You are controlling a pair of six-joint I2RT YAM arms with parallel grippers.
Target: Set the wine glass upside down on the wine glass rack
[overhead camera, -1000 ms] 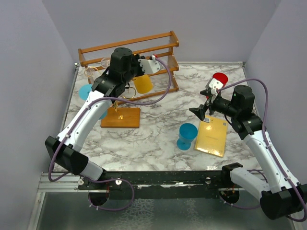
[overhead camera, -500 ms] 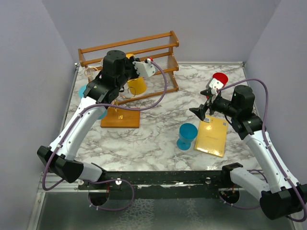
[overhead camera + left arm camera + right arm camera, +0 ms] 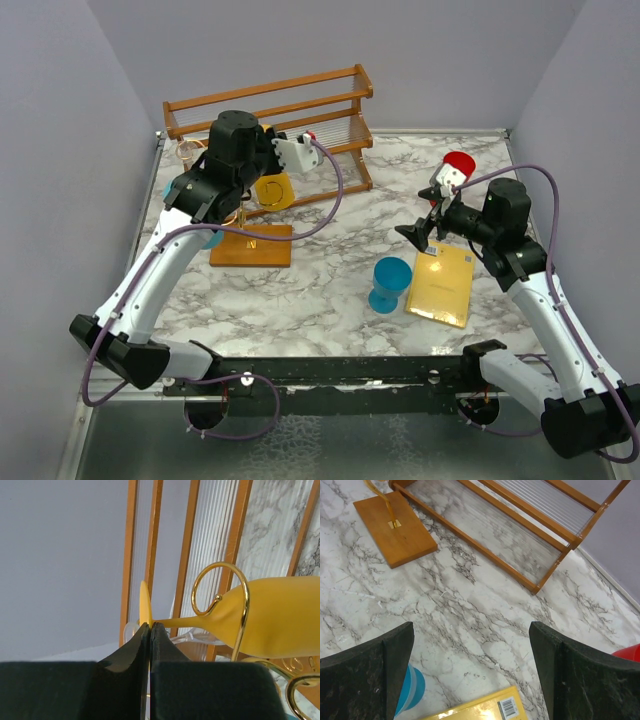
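Observation:
My left gripper [image 3: 150, 626] is shut on the thin foot of the yellow wine glass [image 3: 280, 625]. In the left wrist view the glass's stem runs sideways from the jaws to the bowl. A curled arm of the gold wine glass rack [image 3: 220, 587] crosses in front of the bowl where it meets the stem. From above, the wine glass [image 3: 273, 190] hangs just over the rack's wooden base [image 3: 252, 245], under my left wrist. My right gripper [image 3: 470, 630] is open and holds nothing, above the marble at the right.
The two-tier slatted wooden shelf [image 3: 270, 100] stands at the back, right behind the rack. A blue glass [image 3: 390, 283] stands beside a yellow book [image 3: 441, 285] near my right gripper. A red object [image 3: 459, 165] sits at the back right. Another blue glass [image 3: 178, 190] and a clear one [image 3: 188, 150] are at the left.
My left arm has swung left, carrying the yellow glass from in front of the shelf to over the rack's base. The right arm has not moved.

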